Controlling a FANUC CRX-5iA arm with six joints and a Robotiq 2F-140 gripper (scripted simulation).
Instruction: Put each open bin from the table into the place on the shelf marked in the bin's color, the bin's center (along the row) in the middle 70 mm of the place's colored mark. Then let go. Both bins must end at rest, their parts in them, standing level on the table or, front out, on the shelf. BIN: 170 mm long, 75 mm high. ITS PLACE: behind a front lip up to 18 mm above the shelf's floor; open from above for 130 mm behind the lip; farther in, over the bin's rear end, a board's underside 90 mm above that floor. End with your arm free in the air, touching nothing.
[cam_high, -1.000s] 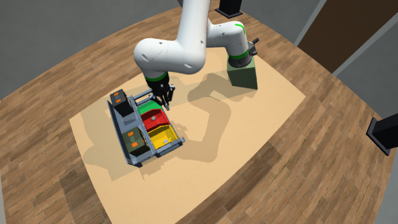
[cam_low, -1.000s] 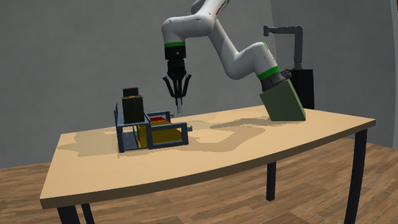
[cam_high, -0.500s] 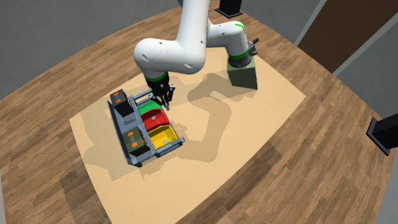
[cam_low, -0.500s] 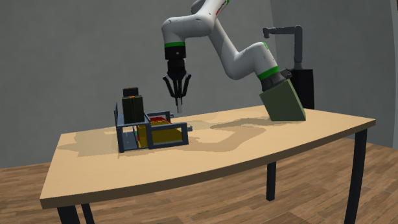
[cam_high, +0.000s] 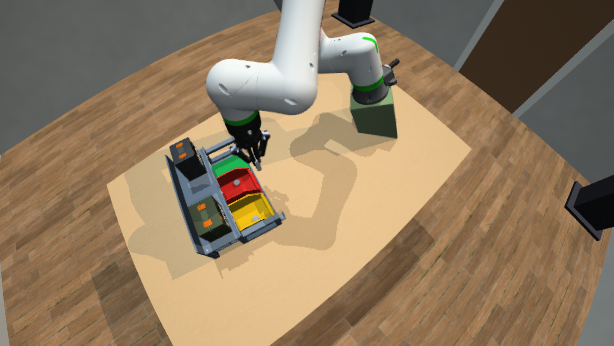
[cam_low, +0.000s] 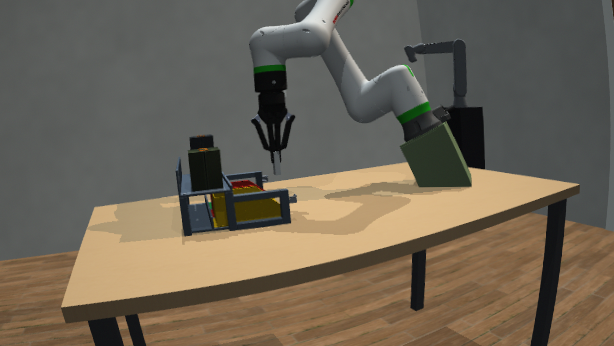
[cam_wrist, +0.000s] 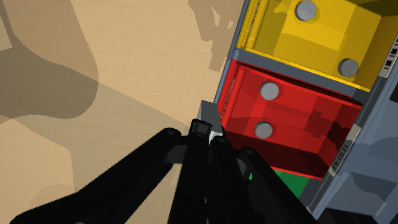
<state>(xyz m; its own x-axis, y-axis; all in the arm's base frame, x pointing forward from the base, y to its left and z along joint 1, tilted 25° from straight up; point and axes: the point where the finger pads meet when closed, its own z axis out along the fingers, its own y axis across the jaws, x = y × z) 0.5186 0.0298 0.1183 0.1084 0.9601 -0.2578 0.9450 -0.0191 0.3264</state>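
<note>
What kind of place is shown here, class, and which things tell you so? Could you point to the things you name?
Probably a robotics lab or workcell: a white jointed arm (cam_high: 295, 50) (cam_low: 295, 40) on a green block (cam_high: 375, 120) (cam_low: 440, 160), and a shelf (cam_high: 260, 230) (cam_low: 231, 212) holding red and yellow bins.

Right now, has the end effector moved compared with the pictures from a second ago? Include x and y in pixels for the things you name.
No, no visible shift: in the exterior view the end effector (cam_high: 259, 165) (cam_low: 277, 170) (cam_wrist: 205, 114) hangs at the same spot beside the shelf (cam_high: 186, 200) (cam_low: 232, 210).
</note>
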